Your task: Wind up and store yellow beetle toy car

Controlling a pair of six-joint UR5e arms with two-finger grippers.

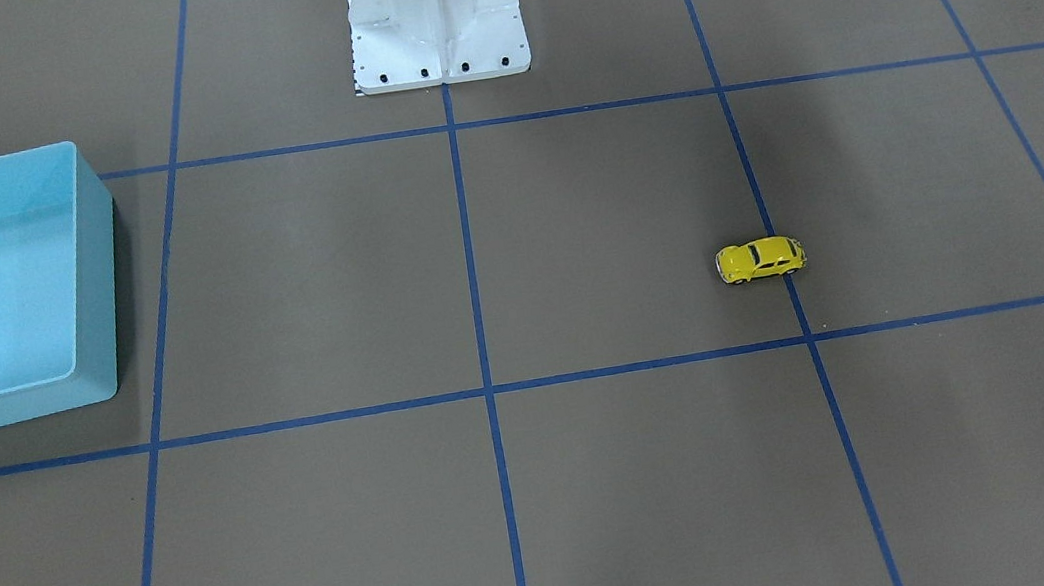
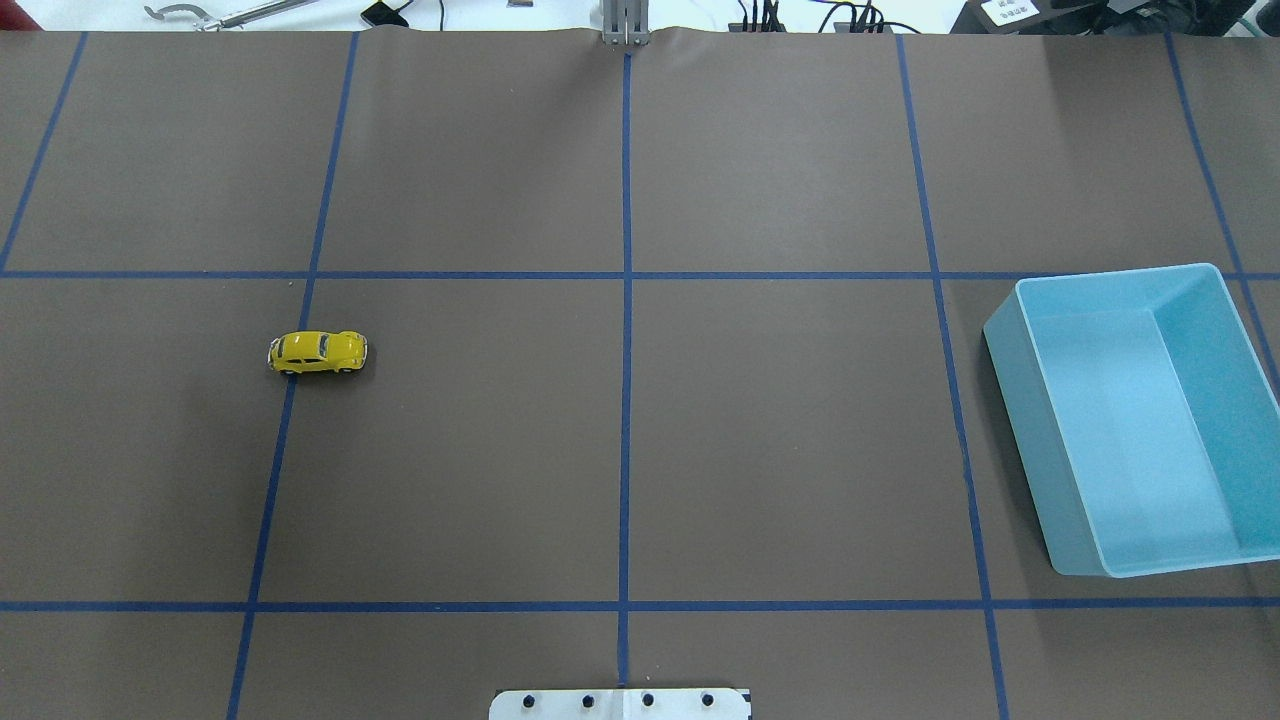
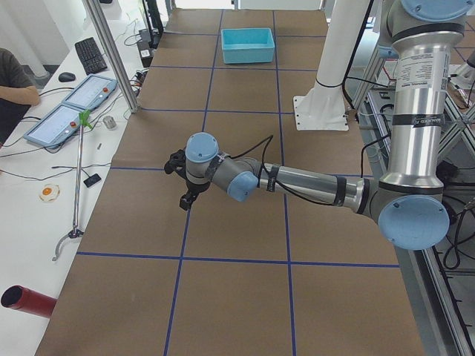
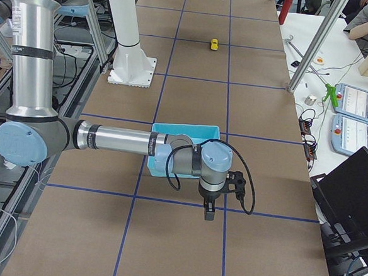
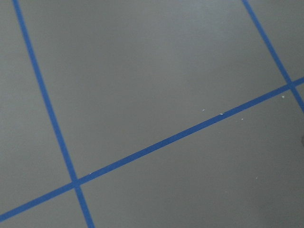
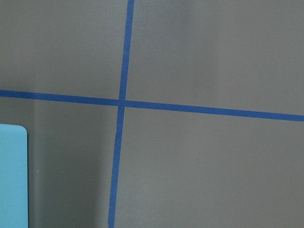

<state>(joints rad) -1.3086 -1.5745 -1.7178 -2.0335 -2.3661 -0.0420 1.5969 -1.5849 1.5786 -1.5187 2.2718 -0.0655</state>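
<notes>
Overhead exterior view, largest thing first: what is there?

— One flat table [image 2: 780, 450] under brown paper, ruled into squares by blue tape lines [image 2: 626, 300]. At its near edge stands one white metal robot pedestal [image 1: 435, 12].

And the arms?

— Two silver-and-blue jointed arms, plain in the side views. The left arm [image 3: 312, 182] reaches low over the table's left end, and the right arm [image 4: 114, 138] reaches over the right end, beside the bin.

How many bins?

— One open rectangular light-blue plastic bin [image 2: 1035, 420], on the robot's right side.

Grippers?

— One black two-finger left gripper [image 3: 188, 197] and one black right gripper [image 4: 208, 210], each pointing down above bare paper. Whether the jaws are spread or pressed together I cannot tell for either.

The toy?

— One tiny glossy yellow beetle toy car [image 2: 318, 352], upright on its wheels on the robot's left half, in the middle row of squares. It is well apart from the bin and from both grippers. Its long axis runs across the table, left to right, parallel to the crosswise tape, and one end lies over a lengthwise tape line. Which end is the nose I cannot tell.
</notes>
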